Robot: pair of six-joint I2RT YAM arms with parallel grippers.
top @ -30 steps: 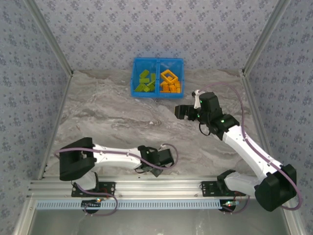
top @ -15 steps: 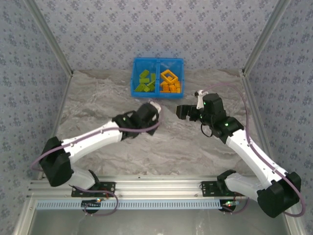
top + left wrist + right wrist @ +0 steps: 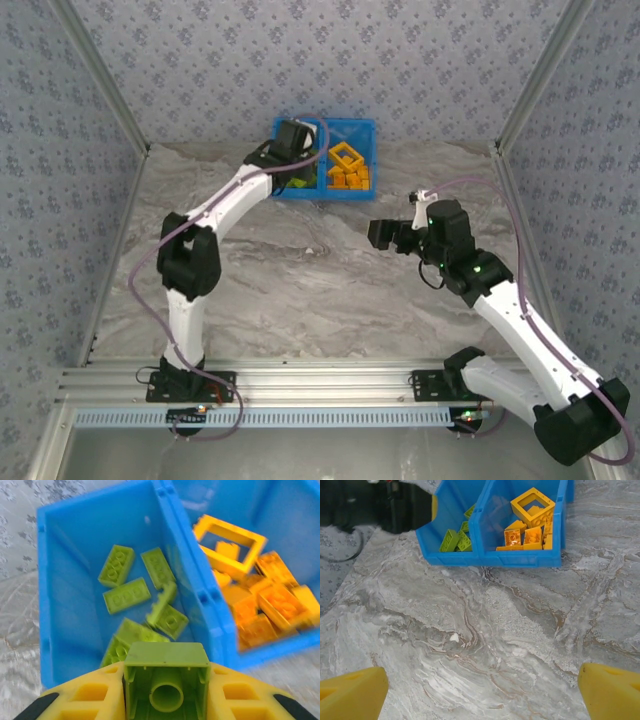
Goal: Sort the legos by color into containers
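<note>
Two arms reach out. The left pincer holds one green brick tight, just over the left side of the blue bin, where other green legos lie. The orange legos and an orange frame sit in the right side. The right pincer is wide open over the table.

Top camera: high up behind the arm bases, tilted down and forward, far off, takes in the whole marble table, with the blue bin small at the far edge. Left wrist camera: right above the bin, looking steeply down past its own yellow fingers into both compartments. Right wrist camera: low over mid-table, facing the far edge, fingertips in the bottom corners, bin at middle distance. All three views share the bin.
</note>
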